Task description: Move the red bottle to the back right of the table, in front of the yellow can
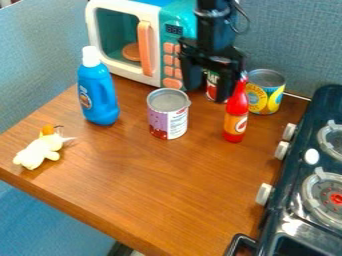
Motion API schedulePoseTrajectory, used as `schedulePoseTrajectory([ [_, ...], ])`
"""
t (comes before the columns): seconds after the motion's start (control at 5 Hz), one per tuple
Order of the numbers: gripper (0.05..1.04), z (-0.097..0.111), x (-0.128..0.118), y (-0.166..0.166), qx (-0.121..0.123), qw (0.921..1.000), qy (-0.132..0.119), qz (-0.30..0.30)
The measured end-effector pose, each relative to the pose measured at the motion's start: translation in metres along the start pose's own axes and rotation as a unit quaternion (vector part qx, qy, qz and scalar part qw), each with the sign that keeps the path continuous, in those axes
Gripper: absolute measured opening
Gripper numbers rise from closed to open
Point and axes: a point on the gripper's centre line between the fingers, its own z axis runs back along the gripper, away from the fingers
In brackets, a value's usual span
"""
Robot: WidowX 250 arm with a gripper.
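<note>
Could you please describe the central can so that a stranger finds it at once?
On the wooden table, look in front of the toy microwave. The central can stands between the blue bottle and the red bottle. Unlike the yellow can further back, its label is purple and white.

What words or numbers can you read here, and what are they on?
I can't read any text for certain.
Blue detergent bottle: label too small.
Purple-and-white can: print too small.
Red sauce bottle: label too small.
Yellow-and-blue can: print too small.
Red-and-white can: print partly hidden.
Toy microwave display: digits too small.
</note>
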Motion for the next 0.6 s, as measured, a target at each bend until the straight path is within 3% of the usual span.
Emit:
schedulePoseTrajectory([
  [0.2, 1.001, 0.008, -0.038, 0.004, -0.002, 1.0, 0.008, -0.005],
  [0.4, 1.001, 0.016, -0.064, 0.025, 0.016, 0.9998, 0.01, 0.004],
  [0.6, 1.001, 0.01, -0.078, 0.049, 0.035, 0.9992, 0.017, 0.004],
])
